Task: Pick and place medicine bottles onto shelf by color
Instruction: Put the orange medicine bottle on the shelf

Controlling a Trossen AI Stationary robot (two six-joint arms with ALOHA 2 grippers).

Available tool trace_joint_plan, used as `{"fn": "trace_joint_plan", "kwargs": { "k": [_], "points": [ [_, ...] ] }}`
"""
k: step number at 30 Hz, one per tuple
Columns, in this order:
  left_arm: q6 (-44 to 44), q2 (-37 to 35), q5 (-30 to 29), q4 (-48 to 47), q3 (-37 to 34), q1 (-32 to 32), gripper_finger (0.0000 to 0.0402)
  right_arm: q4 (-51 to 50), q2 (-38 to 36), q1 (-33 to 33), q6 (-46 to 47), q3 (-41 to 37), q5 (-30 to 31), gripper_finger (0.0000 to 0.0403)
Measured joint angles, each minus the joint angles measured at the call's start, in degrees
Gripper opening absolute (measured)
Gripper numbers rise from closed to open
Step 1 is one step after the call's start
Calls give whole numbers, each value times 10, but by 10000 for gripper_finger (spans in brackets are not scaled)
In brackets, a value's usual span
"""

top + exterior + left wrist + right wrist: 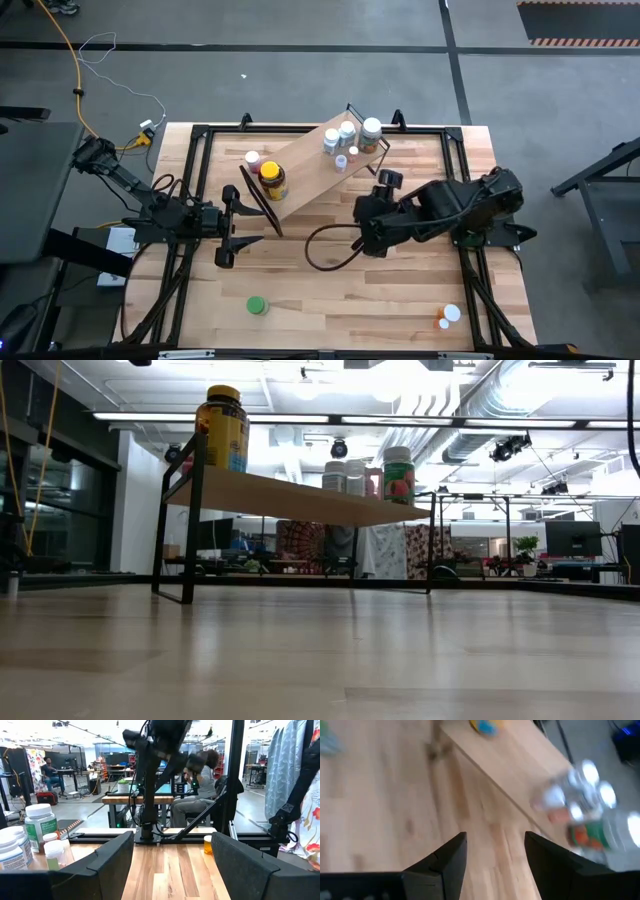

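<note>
The shelf point(315, 168), a light-wood board with black wire ends, stands slanting across the far middle of the table. On it stand the amber jar with yellow lid point(272, 181) at its left end and white bottles point(346, 135) plus small ones point(341, 163) at its right end. A white-capped bottle point(252, 158) stands on the table beside the shelf. A green bottle point(257, 306) stands near the front edge, and an orange and a white bottle point(447, 318) at the front right. My left gripper point(238, 228) is open and empty left of the shelf. My right gripper point(362, 236) is open and empty over the table's middle, nearer than the shelf.
A black cable point(325, 255) loops in the air beside the right gripper. Black frame rails point(300, 128) run along the table's edges. People sit at desks point(50, 772) in the room beyond. Bare tabletop point(350, 300) lies between the green bottle and the front-right bottles.
</note>
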Motion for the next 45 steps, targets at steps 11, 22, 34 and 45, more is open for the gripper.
{"fn": "trace_joint_plan", "kwargs": {
  "k": [11,22,34,45],
  "points": [
    [-12,0,0,10,0,0,257,339,-431,5,222,-661,-34,190],
    [-12,0,0,15,0,0,257,789,-611,-8,174,-939,-171,190],
    [5,0,0,14,0,0,257,865,-586,-8,155,-949,-124,190],
    [5,0,0,14,0,0,257,1068,-483,-14,15,-946,-186,190]
  ]
}}
